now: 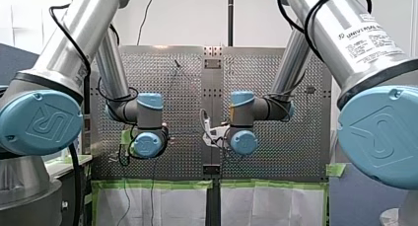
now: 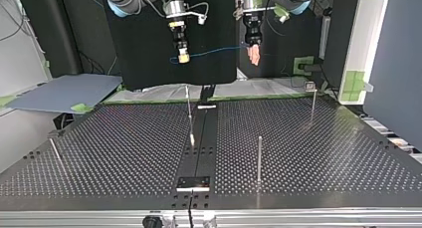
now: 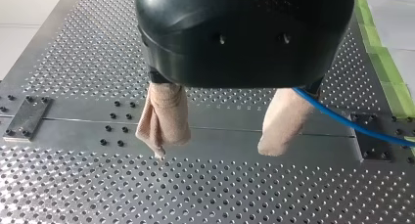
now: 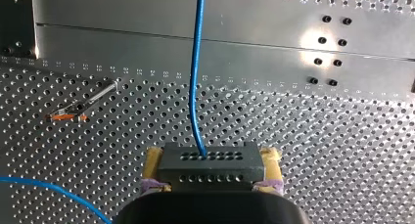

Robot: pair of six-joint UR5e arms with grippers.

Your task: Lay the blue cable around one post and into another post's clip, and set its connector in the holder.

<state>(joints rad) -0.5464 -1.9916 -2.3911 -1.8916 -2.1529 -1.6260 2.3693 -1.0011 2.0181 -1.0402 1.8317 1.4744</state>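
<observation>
Pinching the connector [image 4: 210, 160] between yellow pads [image 4: 270, 160], right gripper [image 4: 211, 172] trails a light, limp cable [image 4: 195, 77], likely best held near that end; left gripper [image 3: 214, 148] spread.

Bright, even light; glare on table [image 4: 313, 38] (soft focus).

The perforated metal counter [image 2: 323, 153] is filling most of both wrist views, with a smooth bolted strip [image 3: 220, 136] running down its middle. Green tape [image 1: 157, 184] is lining the counter's edge at the front view's bottom, and below it white sheets [image 1: 162, 206] are hanging. In the top view a black panel [image 2: 149, 49] is standing behind the counter, a grey-blue board [image 2: 64, 91] is lying off its left side, and along the near edge an aluminium rail [image 2: 298, 218] is running.
</observation>
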